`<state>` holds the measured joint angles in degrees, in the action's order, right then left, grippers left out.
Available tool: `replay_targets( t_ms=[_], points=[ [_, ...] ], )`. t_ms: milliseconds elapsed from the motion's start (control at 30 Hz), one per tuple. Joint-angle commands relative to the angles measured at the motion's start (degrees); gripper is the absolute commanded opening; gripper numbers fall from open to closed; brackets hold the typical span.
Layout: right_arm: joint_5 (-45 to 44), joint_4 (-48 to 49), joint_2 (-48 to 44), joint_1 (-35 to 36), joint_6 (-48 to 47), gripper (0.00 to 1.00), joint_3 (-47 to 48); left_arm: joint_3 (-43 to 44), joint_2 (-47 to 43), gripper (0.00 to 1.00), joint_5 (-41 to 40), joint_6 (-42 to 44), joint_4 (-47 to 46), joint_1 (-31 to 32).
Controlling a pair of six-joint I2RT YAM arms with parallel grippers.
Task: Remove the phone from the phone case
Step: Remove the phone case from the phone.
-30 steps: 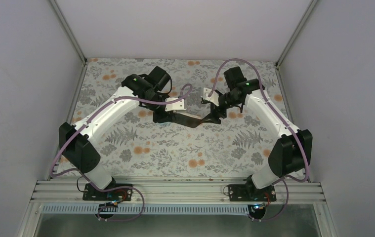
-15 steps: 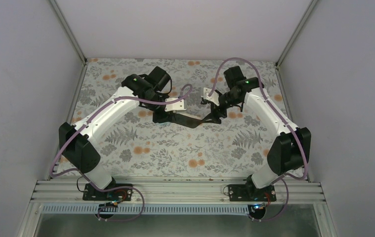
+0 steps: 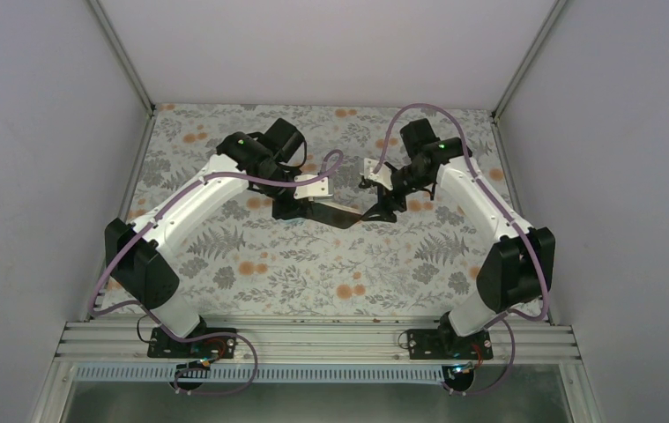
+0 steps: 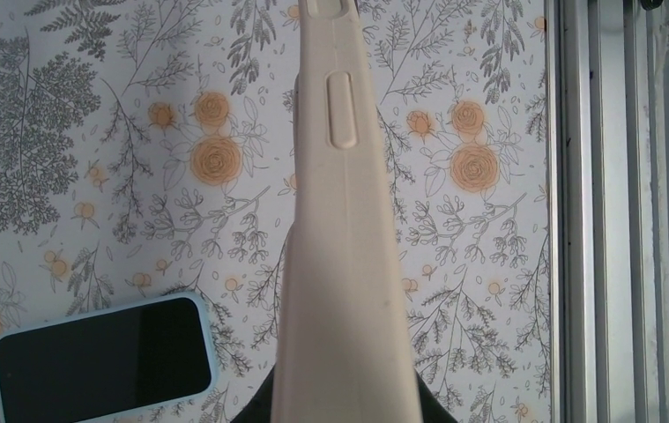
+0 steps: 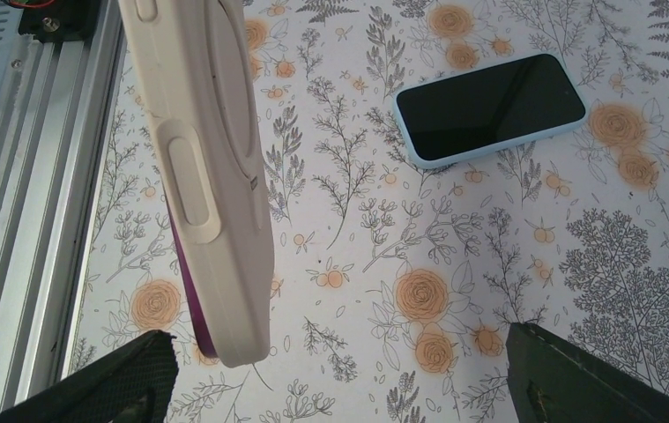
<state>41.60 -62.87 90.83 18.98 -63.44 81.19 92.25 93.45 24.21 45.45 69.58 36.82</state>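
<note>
- Two arms meet over the far middle of the flowered surface (image 3: 313, 264), with a phone case (image 4: 341, 220) raised between them, clear of the surface.
- At left, the left hand (image 3: 293, 208) is clamped on one end of the cream case. Its wrist camera sees the case edge-on, with the moulded side-button cover facing the lens.
- Below that hand, a second handset (image 4: 101, 361) in a pale blue cover lies flat on the surface, dark screen up, apart from the raised case.
- The phone (image 5: 182, 291) sits inside the cream case. Only a purple sliver of it shows along one edge in the right wrist view.
- At right, the right hand (image 5: 339, 388) is spread wide and grips nothing. The case's free end hangs just beside one finger (image 5: 128, 383); whether they touch, I cannot tell.
</note>
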Motion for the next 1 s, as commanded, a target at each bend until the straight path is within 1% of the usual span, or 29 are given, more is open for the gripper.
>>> replay_targets(
  t_ms=[0,567,833,967],
  points=[
    [2.0,-0.4,0.4,-0.6,-0.9,0.91,0.8,2.2,-1.5,0.02,2.5,0.4,0.2,-0.1],
    [2.9,-0.9,2.2,-1.3,-2.0,0.91,1.1,2.4,-1.1,0.02,2.1,0.2,-0.2,-0.2],
    [1.6,2.6,1.9,-2.0,0.1,0.91,-0.1,3.4,-1.1,0.02,3.9,0.6,0.9,-0.1],
    [-0.1,6.2,2.9,-2.2,3.0,0.91,-0.8,3.3,-1.7,0.02,4.7,0.7,1.1,-0.1]
  ],
)
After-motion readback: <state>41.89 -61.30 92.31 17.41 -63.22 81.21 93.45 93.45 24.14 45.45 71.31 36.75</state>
